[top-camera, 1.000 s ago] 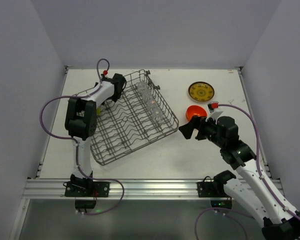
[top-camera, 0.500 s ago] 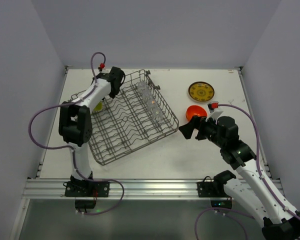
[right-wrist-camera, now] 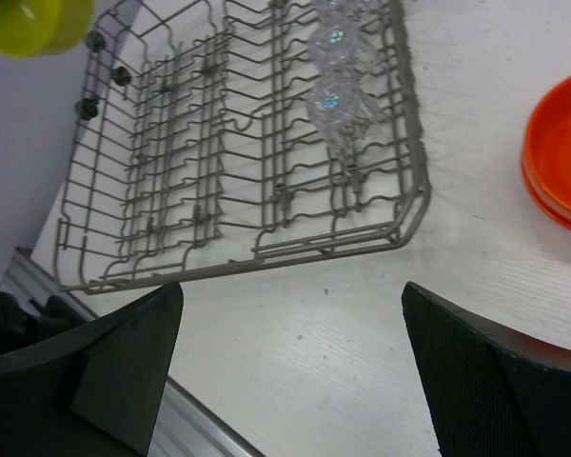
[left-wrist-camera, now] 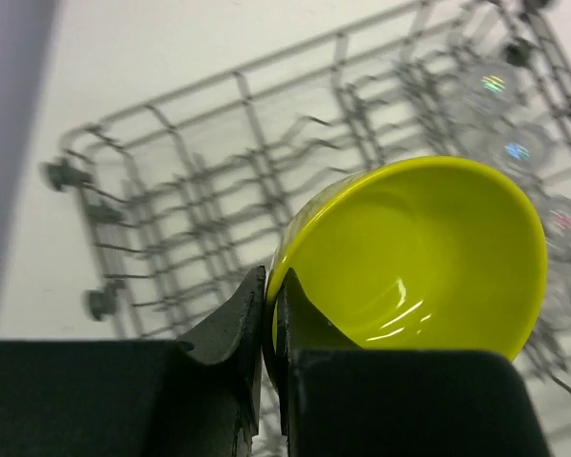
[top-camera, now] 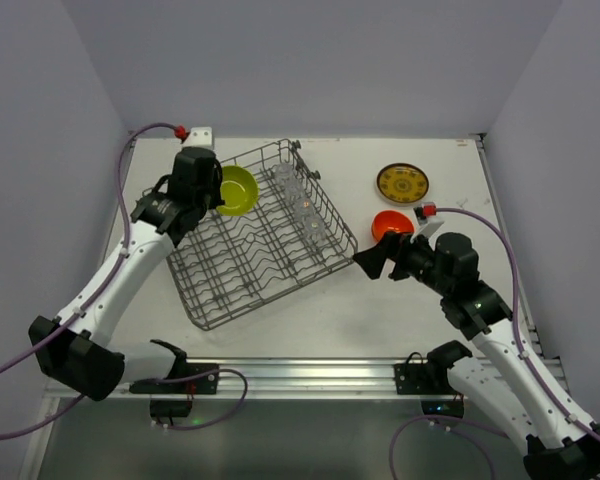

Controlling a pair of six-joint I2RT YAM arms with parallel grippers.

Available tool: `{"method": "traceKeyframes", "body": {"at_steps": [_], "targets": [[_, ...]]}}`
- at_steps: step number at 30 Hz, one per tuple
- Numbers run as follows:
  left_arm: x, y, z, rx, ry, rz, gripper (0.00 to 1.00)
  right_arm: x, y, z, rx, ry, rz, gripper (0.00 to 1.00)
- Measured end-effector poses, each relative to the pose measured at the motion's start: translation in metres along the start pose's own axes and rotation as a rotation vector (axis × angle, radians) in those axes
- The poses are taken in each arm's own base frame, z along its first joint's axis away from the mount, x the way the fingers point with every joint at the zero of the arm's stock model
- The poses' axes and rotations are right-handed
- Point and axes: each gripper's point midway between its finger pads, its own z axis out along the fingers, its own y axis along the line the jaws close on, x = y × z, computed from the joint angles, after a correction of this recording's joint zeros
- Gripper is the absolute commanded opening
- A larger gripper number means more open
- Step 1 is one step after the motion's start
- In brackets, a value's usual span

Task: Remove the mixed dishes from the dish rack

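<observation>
My left gripper (top-camera: pixel 213 190) is shut on the rim of the lime-yellow bowl (top-camera: pixel 237 190) and holds it above the middle of the grey wire dish rack's far side. In the left wrist view the jaws (left-wrist-camera: pixel 274 314) pinch the bowl (left-wrist-camera: pixel 428 257) over the rack (left-wrist-camera: pixel 171 190). Small clear glass cups (top-camera: pixel 300 205) stand in a row along the rack's right side. My right gripper (top-camera: pixel 370 262) is open and empty, over the table just right of the rack's near right corner (right-wrist-camera: pixel 290 295). No cream plates are in view.
An orange bowl (top-camera: pixel 391 225), apparently two stacked (right-wrist-camera: pixel 561 152), sits on the table right of the rack. A brown-gold patterned plate (top-camera: pixel 402 183) lies behind it. White walls enclose the table on three sides. The aluminium rail (top-camera: pixel 300 375) runs along the near edge.
My left arm has swung out to the left and lifted the lime-yellow bowl from the rack's far left part to above the middle of its far side. The right arm has not moved.
</observation>
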Motion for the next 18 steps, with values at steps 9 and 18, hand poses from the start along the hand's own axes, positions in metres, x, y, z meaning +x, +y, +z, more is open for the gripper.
{"method": "traceKeyframes", "body": {"at_steps": [9, 18], "targets": [[0.114, -0.126, -0.036, 0.443, 0.149, 0.000, 0.00, -0.005, 0.057, 0.012, -0.085, 0.086, -0.012, 0.81], [0.138, -0.179, -0.072, 0.601, 0.155, -0.001, 0.00, 0.029, 0.067, 0.064, 0.175, 0.244, -0.143, 0.54]]}}
